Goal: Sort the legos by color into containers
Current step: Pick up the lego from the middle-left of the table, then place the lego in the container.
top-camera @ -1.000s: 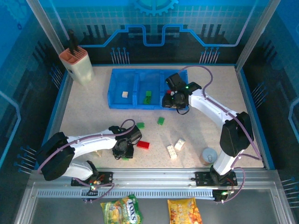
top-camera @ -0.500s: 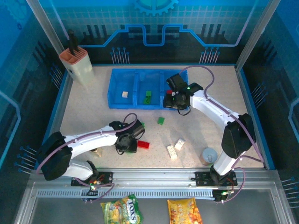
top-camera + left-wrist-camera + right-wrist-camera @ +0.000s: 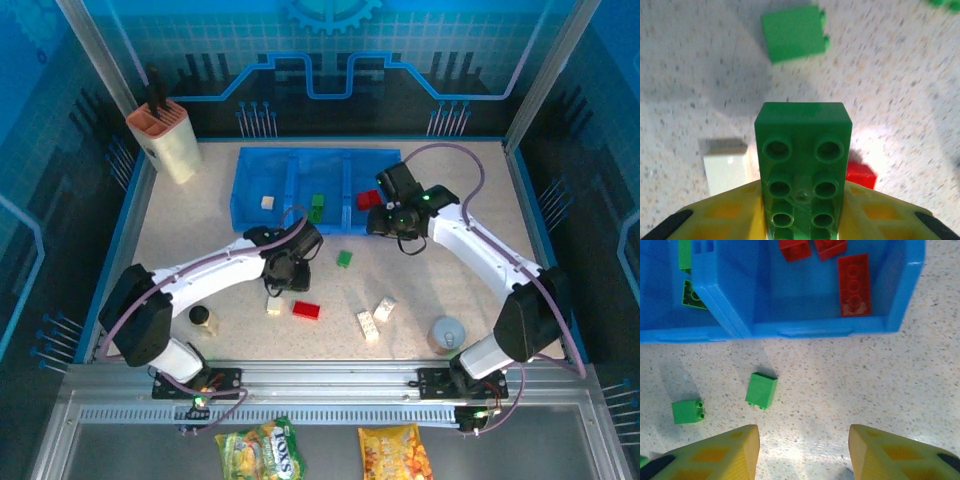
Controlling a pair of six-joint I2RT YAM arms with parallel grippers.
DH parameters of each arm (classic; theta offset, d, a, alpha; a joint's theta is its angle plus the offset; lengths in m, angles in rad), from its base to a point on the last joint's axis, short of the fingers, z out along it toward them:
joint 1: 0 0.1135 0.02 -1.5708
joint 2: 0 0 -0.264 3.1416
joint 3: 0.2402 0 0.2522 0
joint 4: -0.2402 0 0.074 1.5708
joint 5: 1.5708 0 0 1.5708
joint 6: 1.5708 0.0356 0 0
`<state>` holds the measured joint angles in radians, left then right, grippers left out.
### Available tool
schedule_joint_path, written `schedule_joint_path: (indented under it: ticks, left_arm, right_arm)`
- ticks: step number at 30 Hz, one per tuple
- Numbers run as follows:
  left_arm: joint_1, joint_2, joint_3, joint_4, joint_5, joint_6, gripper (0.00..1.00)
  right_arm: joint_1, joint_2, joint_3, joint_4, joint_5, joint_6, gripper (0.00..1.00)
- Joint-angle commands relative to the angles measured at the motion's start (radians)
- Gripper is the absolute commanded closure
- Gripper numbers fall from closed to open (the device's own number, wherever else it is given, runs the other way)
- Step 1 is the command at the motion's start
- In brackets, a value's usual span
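The green lego (image 3: 802, 150) is sitting clamped, studs up, between the yellow fingers (image 3: 725, 210) of your left gripper (image 3: 283, 275), which is pinched tight on it and holding it above the tabletop in front of the blue tray (image 3: 240, 200). Under it, a white lego (image 3: 726, 167) and a red lego (image 3: 860, 175) are lying on the table, with a loose green lego (image 3: 794, 32) farther ahead.

In the tray, the colours are already showing: a cream piece (image 3: 267, 202) is lying in the left compartment, green pieces (image 3: 316, 207) in the middle one, and red pieces (image 3: 854, 282) in the right one. So you are, I judge, in the carry step of the sort, taking this brick to the middle compartment.

Your right gripper (image 3: 804, 437) is hovering just in front of the tray's near wall, below the red compartment, with its jaws partly apart and nothing between them.

For the next move you are needing to lift the brick over the near wall, centre it between the two dividers, and only then let go, so it is not landing among the cream or red pieces. After that, several bricks are waiting on the table, among them two cream legos (image 3: 376, 317) near the grey cup (image 3: 447, 332).
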<state>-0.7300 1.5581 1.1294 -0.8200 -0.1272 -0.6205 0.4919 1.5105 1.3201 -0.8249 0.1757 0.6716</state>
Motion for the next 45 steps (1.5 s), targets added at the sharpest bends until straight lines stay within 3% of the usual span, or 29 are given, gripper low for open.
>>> schedule_joint_path:
  ticks: [1, 15, 24, 45]
  left_arm:
    - [0.044, 0.05, 0.096, -0.031, -0.001, 0.084, 0.63]
    - [0.168, 0.359, 0.573, -0.072, 0.018, 0.217, 0.63]
    - [0.229, 0.548, 0.819, -0.048, 0.119, 0.219, 0.64]
    - [0.28, 0.777, 0.939, 0.133, 0.241, 0.234, 0.64]
  right_arm:
    - [-0.018, -0.053, -0.025, -0.036, 0.033, -0.007, 0.49]
    - [-0.021, -0.15, -0.075, -0.09, 0.077, 0.017, 0.49]
    - [-0.022, -0.203, -0.095, -0.126, 0.097, 0.036, 0.49]
    - [-0.018, -0.248, -0.11, -0.169, 0.116, 0.067, 0.5]
